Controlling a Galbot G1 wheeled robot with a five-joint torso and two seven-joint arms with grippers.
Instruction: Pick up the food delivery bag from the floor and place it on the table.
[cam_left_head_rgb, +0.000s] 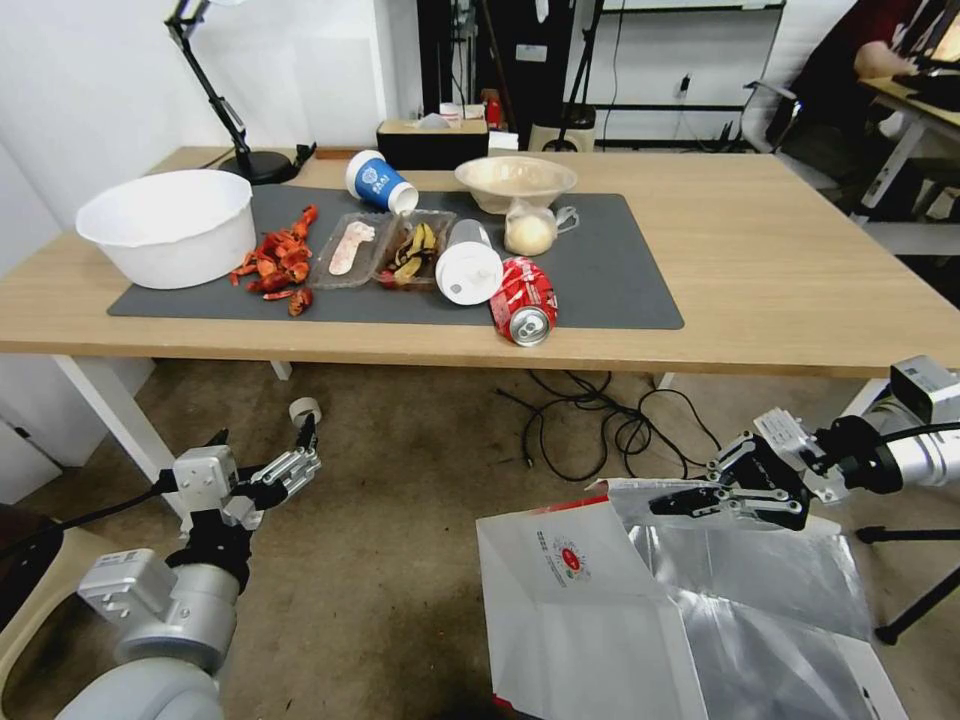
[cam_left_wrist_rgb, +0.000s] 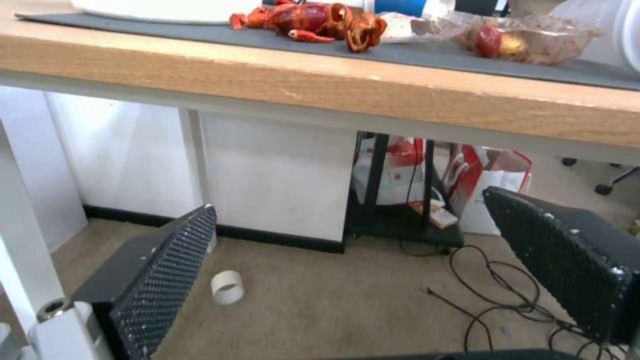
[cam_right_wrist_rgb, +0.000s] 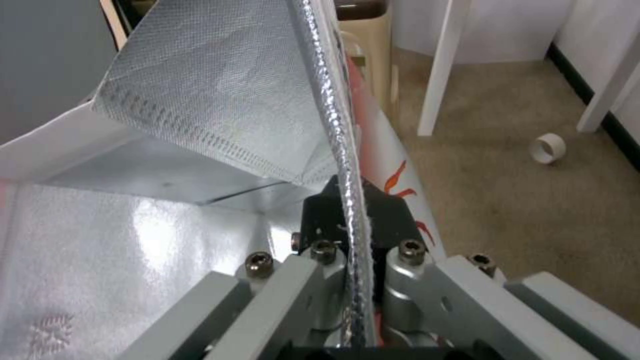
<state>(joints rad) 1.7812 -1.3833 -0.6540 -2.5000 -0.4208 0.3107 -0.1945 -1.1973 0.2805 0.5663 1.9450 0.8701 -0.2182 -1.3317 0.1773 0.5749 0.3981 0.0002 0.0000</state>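
1. Overhead, from the head view: the right gripper (cam_left_head_rgb: 690, 497) pinches the rim of the food delivery bag (cam_left_head_rgb: 600, 610), which sits low over the floor (cam_left_head_rgb: 400, 560); the table (cam_left_head_rgb: 800, 260) lies ahead and above, so the lift and placing remain.
2. Left wrist view: the left gripper (cam_left_wrist_rgb: 373, 270) hangs idle, jaws apart, below the table edge (cam_left_wrist_rgb: 400, 100).
3. Right wrist view: the fingers (cam_right_wrist_rgb: 320, 220) clamp the foil-lined edge (cam_right_wrist_rgb: 347, 150); the grasp is made.

No legible text anywhere.
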